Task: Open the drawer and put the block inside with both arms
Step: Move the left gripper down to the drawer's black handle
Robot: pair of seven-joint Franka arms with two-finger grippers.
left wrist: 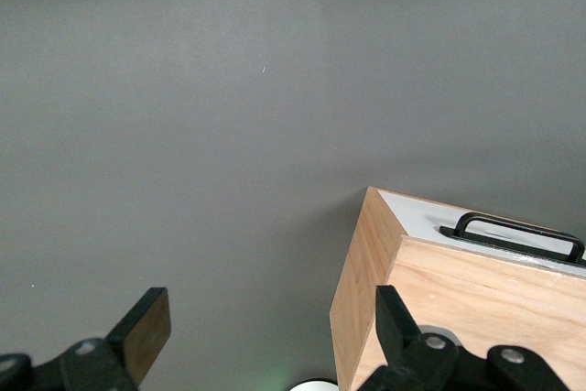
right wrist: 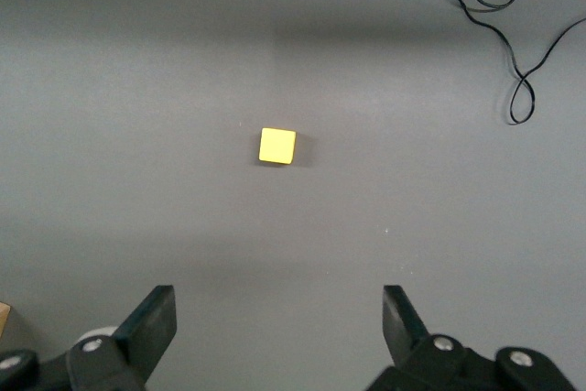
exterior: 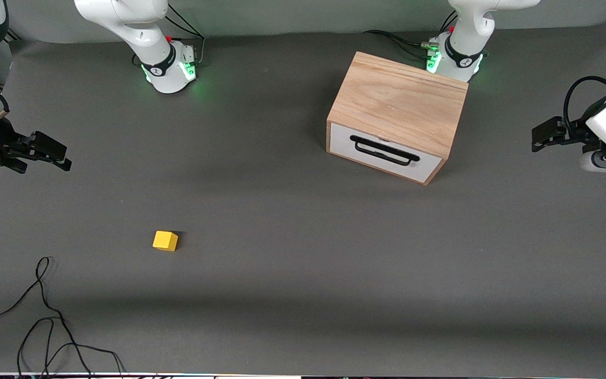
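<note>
The drawer (exterior: 384,152) is shut in its oak box (exterior: 397,102) in front of the left arm's base; its black bar handle (exterior: 384,150), the only hold, runs lengthwise across the white front, facing the front camera; it probably slides stiffly. The yellow block (exterior: 165,240), nearer that camera toward the right arm's end, looks light, rigid, flat-sided. Left gripper (left wrist: 265,336) and right gripper (right wrist: 275,327) wait spread at the table's ends.
</note>
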